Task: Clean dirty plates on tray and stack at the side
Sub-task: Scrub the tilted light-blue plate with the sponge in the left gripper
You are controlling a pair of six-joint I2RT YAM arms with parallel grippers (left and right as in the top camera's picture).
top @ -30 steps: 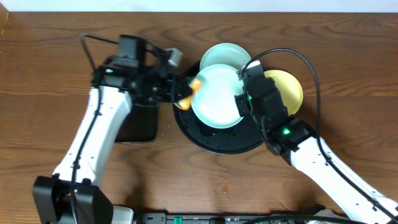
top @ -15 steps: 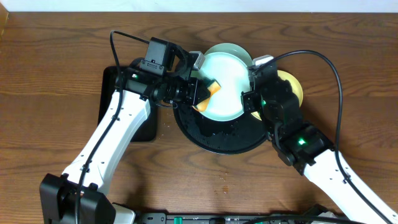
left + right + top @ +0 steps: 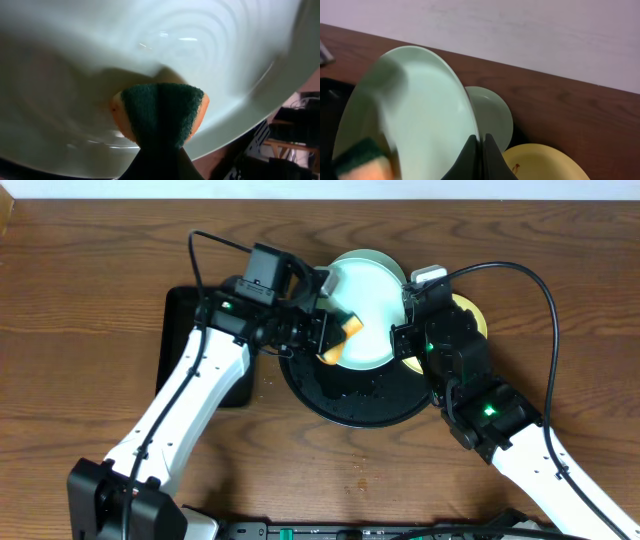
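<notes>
The brown wood-grain tabletop [image 3: 80,280] is filling the overhead view, and a pale wall [image 3: 520,35] is running along its far edge. A few pale specks are lying on the wood just in front of the round tray [image 3: 350,402], whose glossy black floor is glinting with small spots. A narrower black rectangular tray [image 3: 176,340] is sitting to the left, partly under the left arm.

The right hand [image 3: 480,150] is pinching the rim of a mint plate [image 3: 370,320], holding it tilted on edge above the round tray. The left hand [image 3: 159,162] is gripping an orange-and-green sponge [image 3: 162,112] and pressing it against that plate's face. A second mint plate [image 3: 492,117] is leaning at the tray's far edge. A yellow plate [image 3: 545,162] with a small brown smear is resting at the tray's right side, though the overlap with the rim is hidden by the arm.
</notes>
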